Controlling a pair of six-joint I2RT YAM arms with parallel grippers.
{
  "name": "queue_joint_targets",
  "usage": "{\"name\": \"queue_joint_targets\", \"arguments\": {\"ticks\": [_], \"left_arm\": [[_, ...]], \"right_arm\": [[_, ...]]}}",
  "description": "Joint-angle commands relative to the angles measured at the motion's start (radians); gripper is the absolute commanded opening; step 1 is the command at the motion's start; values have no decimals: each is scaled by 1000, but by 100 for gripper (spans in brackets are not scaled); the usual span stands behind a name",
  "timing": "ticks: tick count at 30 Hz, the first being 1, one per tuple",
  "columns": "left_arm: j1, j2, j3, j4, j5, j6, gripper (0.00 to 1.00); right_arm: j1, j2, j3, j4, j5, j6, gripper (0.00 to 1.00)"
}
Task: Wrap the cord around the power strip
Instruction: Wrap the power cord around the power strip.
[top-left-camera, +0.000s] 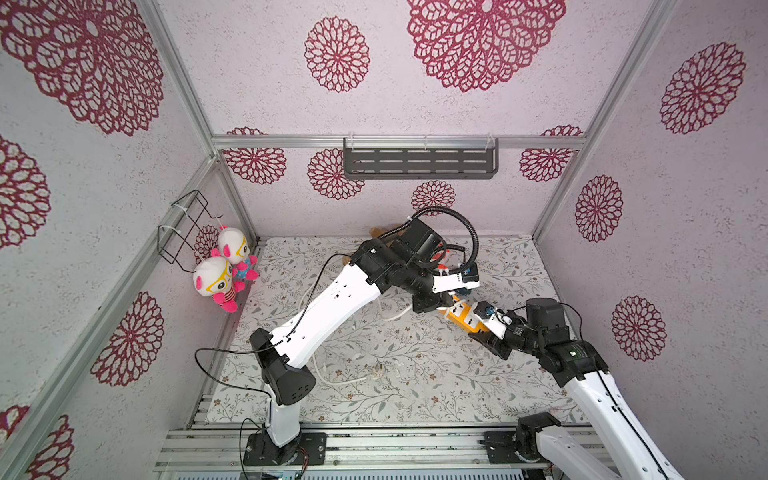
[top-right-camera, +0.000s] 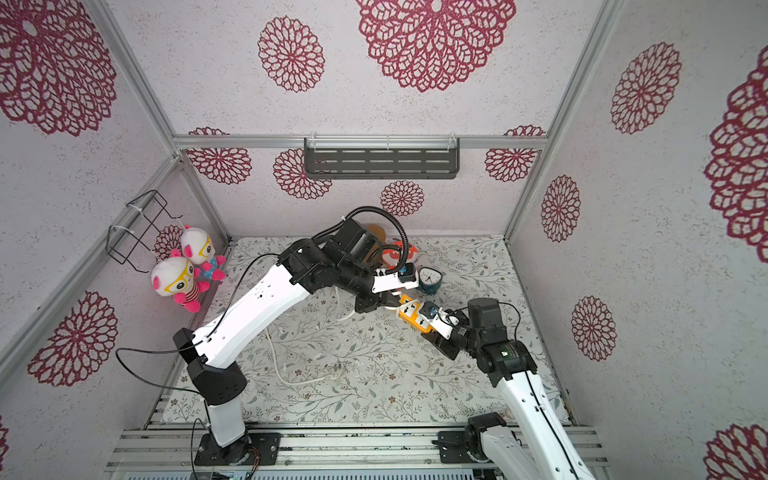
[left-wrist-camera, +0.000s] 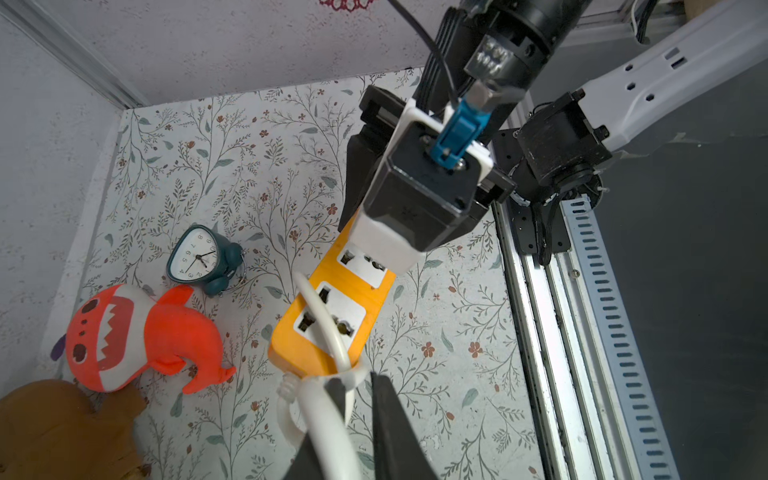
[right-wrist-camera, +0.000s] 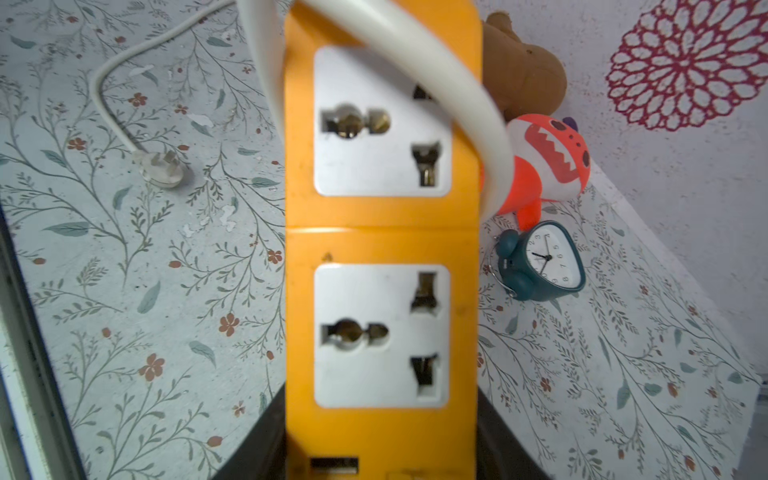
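Winding is judged to be at an early stage. The power strip (right-wrist-camera: 382, 232) is held clear of the table (right-wrist-camera: 124, 291) by the right gripper (right-wrist-camera: 382, 424), whose jaws are clamped on the sides of the end with the USB ports. The cord (right-wrist-camera: 478, 95) is laid in one slanting pass across the far socket face, and at the far end of the strip it is met by the left gripper (left-wrist-camera: 359, 386). Those jaws are seen narrowly apart in the left wrist view; whether the cord is pinched or merely draped over one finger cannot be told. Most of the cord lies slack on the table, with the plug (right-wrist-camera: 164, 168) well apart from the strip.

For a good turn, the cord should be gripped close to the strip, pulled taut, and carried under and around the body, so that each loop is laid snug beside the last rather than across it. The strip should be held steady meanwhile. Slack should be fed gradually, so that the plug is not snagged or dragged into the clock (right-wrist-camera: 544, 262) nearby.
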Motion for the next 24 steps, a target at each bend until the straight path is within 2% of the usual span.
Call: {"name": "queue_joint_targets", "arguments": {"ticks": [1,7,9,19,24], "left_arm": [[-1,23,37,34,-9,82,18],[-3,56,65,50,24,83,26],[-5,109,83,51,33,81,29],[2,152,87,55,10,79,32],[34,154,95,75,24,50,50]], "right_arm": [[12,-15,12,46,-209,-21,17],[19,-22,2,118,-314,42,18],[27,-16,9,105,-321,40,18],[54,-70,-37,159,-367,50,17],[55,-103,-58,156,-402,50,17]]}}
